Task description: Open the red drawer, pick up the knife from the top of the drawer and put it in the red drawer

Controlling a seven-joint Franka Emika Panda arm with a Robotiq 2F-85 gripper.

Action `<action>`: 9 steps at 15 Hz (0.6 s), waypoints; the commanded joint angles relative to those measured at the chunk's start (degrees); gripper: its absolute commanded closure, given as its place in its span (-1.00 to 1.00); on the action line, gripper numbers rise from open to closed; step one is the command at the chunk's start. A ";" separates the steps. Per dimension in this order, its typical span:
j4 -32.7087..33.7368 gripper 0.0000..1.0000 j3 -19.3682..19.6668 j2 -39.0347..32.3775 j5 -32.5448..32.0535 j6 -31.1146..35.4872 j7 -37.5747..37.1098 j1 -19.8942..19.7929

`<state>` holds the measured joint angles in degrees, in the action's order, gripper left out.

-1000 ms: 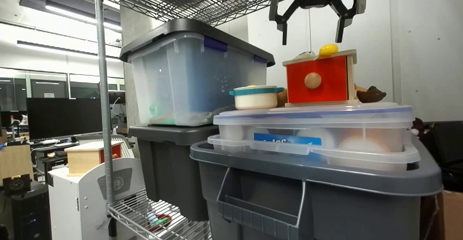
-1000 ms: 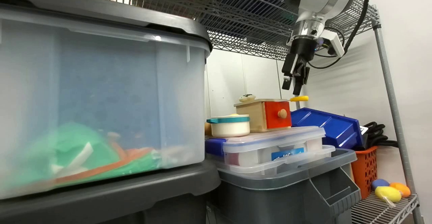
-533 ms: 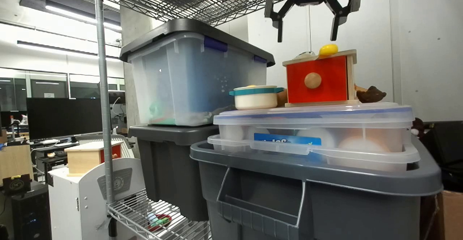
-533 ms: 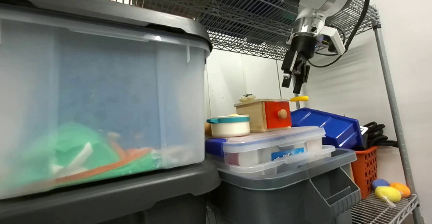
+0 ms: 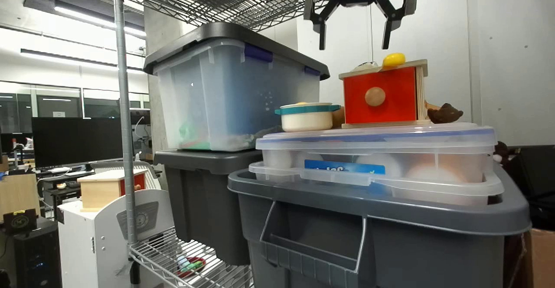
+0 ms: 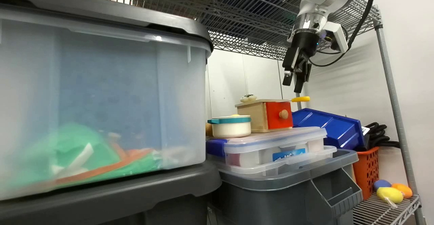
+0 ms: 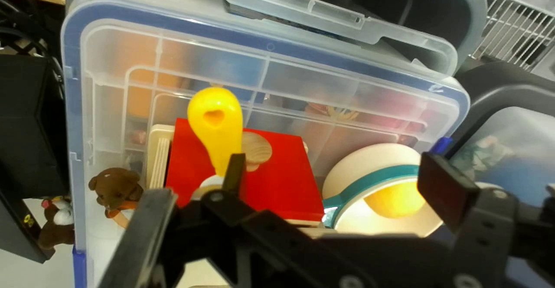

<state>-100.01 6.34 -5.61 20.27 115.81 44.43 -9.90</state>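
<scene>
The red drawer (image 5: 396, 103) is shut in its tan-topped wooden box, with a round knob (image 5: 375, 96) on its front. It also shows in an exterior view (image 6: 271, 116) and in the wrist view (image 7: 282, 188). The knife lies on the box top, its yellow handle (image 5: 393, 59) sticking out past the front edge; the handle also shows in an exterior view (image 6: 300, 99) and the wrist view (image 7: 215, 119). My gripper (image 5: 354, 47) is open and empty above the box, apart from the knife. In the wrist view a finger of the gripper (image 7: 336, 171) partly covers the knife.
A cream and teal pot (image 5: 307, 122) stands beside the box on a clear lidded tub (image 5: 470, 134), over a grey tub (image 5: 433, 225). A tall clear bin (image 5: 243, 93) stands alongside. A wire shelf (image 6: 251, 18) hangs above. A brown toy (image 5: 445, 113) lies by the box.
My gripper has moved left and slightly up in an exterior view, away from above the knife handle, staying open. The drawer and knife have not moved.
</scene>
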 commanded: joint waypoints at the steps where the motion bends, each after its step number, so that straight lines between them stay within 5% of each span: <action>1: -3.01 -0.99 -0.27 3.36 1.33 -1.08 0.10 0.17; 9: -7.58 -0.95 0.05 6.54 1.09 -0.86 0.08 1.16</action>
<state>-105.07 6.21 -1.48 20.28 115.81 44.44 -9.31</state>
